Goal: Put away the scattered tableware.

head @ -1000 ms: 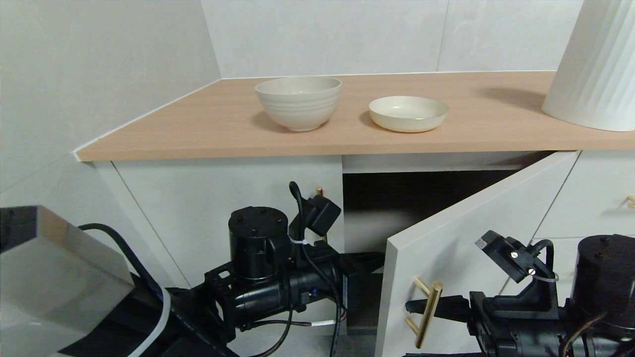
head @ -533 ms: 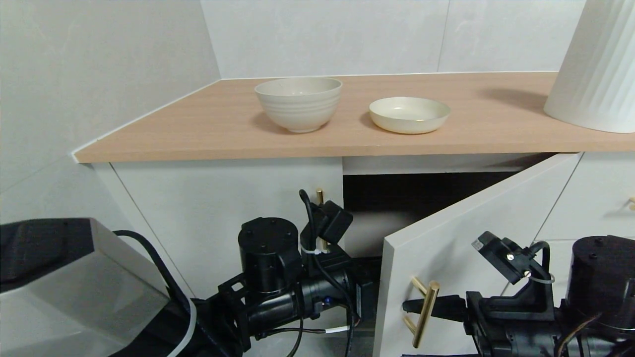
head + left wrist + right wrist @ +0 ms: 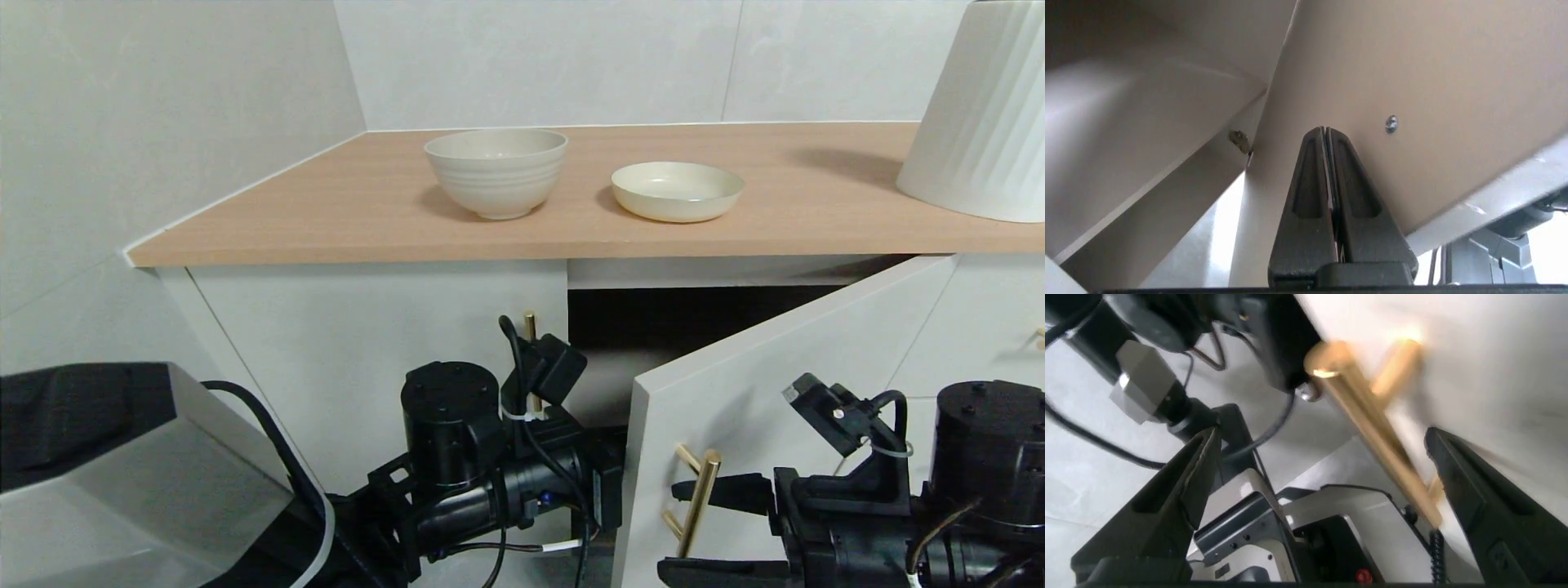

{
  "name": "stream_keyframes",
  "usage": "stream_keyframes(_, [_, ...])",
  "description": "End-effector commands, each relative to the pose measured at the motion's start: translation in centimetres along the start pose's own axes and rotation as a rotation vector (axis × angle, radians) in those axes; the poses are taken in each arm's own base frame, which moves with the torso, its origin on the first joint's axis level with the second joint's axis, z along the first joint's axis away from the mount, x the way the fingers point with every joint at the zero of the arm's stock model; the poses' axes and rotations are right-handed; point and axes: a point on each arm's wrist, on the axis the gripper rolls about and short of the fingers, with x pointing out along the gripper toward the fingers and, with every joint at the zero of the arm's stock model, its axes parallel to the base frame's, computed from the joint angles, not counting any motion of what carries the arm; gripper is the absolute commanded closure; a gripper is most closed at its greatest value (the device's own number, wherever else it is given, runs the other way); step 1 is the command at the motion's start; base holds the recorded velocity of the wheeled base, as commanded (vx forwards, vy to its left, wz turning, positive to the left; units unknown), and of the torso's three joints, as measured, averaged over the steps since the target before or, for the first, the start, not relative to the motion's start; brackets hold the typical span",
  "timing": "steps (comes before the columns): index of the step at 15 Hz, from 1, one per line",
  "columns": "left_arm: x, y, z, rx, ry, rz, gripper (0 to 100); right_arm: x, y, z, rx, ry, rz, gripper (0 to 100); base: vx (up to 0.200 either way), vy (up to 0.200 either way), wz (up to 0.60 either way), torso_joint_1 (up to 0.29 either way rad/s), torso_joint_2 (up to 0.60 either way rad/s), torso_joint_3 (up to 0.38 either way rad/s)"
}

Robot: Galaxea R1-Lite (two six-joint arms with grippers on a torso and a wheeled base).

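A deep cream bowl (image 3: pixel 495 171) and a shallow cream dish (image 3: pixel 676 189) sit side by side on the wooden countertop (image 3: pixel 343 220). Below them a white cabinet door (image 3: pixel 784 359) stands partly swung out, with a gold bar handle (image 3: pixel 695 510) near its free edge. My right gripper (image 3: pixel 669 529) is open, one finger on each side of the handle (image 3: pixel 1368 437), not closed on it. My left gripper (image 3: pixel 1325 139) is shut and empty, its tip against the door's inner face just inside the dark cabinet opening (image 3: pixel 694 314).
A tall white ribbed shade (image 3: pixel 980 114) stands at the countertop's right end. Tiled walls close the corner at the back and left. The left cabinet door (image 3: pixel 367 343) is closed, with a gold bar handle (image 3: pixel 529 322). Another handle (image 3: pixel 1038 333) shows on the far right cabinet front.
My left arm has shifted right, and its gripper has gone behind the door's free edge. The right gripper stays around the handle. The head view has drifted a little.
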Motion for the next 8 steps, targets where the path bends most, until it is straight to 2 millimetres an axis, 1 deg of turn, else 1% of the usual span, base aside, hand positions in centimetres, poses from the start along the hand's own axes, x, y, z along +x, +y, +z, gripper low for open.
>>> stream_keyframes(1, [0.4,-0.3,-0.4,-0.001,0.013,-0.016,100,-0.1,-0.5,0.2,-0.002,-0.017,-0.035,0,0.000,0.000,0.00,0.000,0.00,0.000])
stream_keyframes(3, [0.8,-0.6,-0.4,0.001,0.011,-0.029,100,-0.6,-1.0,0.9,-0.014,-0.054,-0.073,0,0.000,0.000,0.00,0.000,0.00,0.000])
stream_keyframes(5, [0.9,-0.9,-0.1,0.007,0.001,-0.037,100,-2.2,-0.8,1.5,-0.064,-0.103,-0.109,0,0.000,0.000,0.00,0.000,0.00,0.000])
stream_keyframes(7, [1.1,-1.0,-0.2,0.007,0.002,-0.040,100,-3.6,-0.3,1.0,-0.062,-0.114,-0.130,0,0.000,0.000,0.00,0.000,0.00,0.000])
stream_keyframes(8, [1.3,-1.1,-0.4,0.006,0.007,-0.043,100,-4.7,0.2,0.2,-0.059,-0.117,-0.141,0,0.000,0.000,0.00,0.000,0.00,0.000])
